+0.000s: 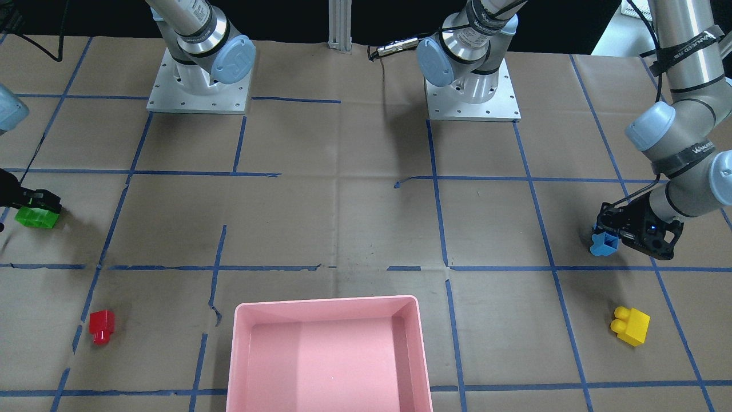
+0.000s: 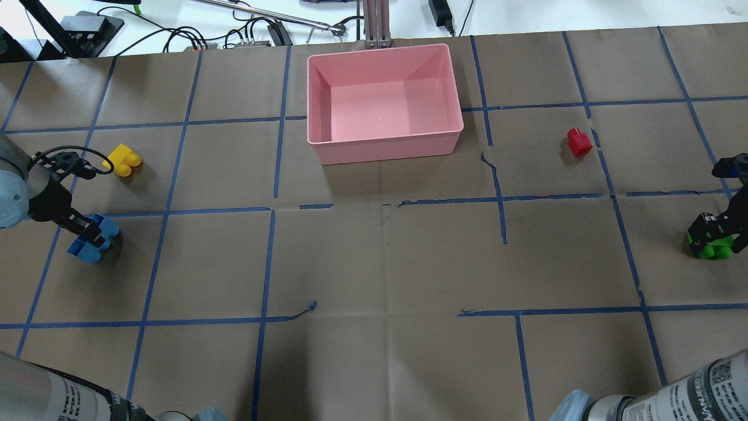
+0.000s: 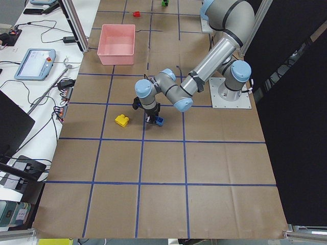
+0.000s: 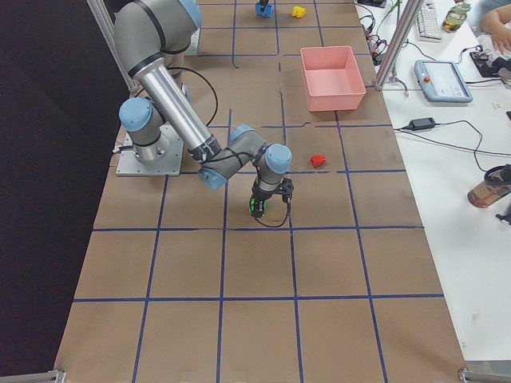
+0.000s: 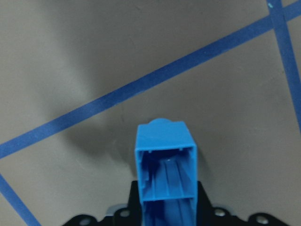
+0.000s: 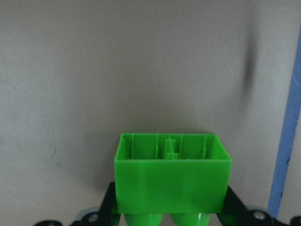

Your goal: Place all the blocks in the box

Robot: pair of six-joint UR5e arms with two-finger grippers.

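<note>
— Claws first: how are they found?

— Left claw (image 2: 89, 231) is seen clamped on the blue block (image 5: 165, 155), out at the robot's left side of the bench (image 2: 374, 362). Right claw (image 2: 717, 233) is still closing on the green block (image 6: 171, 181), out at the right side. Both blocks are low. Whether they are touching the bench cannot be told.

— What could go wrong from here?

— Much of the blue block is seen sticking out past the claw, so it could be levered loose by a quick swing. The plastic is judged smooth, and either block could be let slip. The yellow block (image 2: 121, 159) lies just beyond the blue one, toward the box (image 2: 385, 149), and the red block (image 2: 579, 142) lies likewise between green and box. If the loads were carried low, either loose block could be struck and scattered. The box is set at the far middle edge, with nothing in it. Both arms must be brought there, so a clash could be caused if they were moved together. Its near wall could be caught and the box shoved by a low approach.

— And the surface, the room?

— The bench is covered with creased brown paper (image 2: 409, 263), gridded with blue tape (image 2: 175, 321) that is torn in places; a dragged block might be snagged. Beyond the far edge, cables (image 2: 187, 35) and a pendant (image 3: 34, 62) are seen. A black curtain (image 3: 296, 127) is hung behind the robot.
</note>
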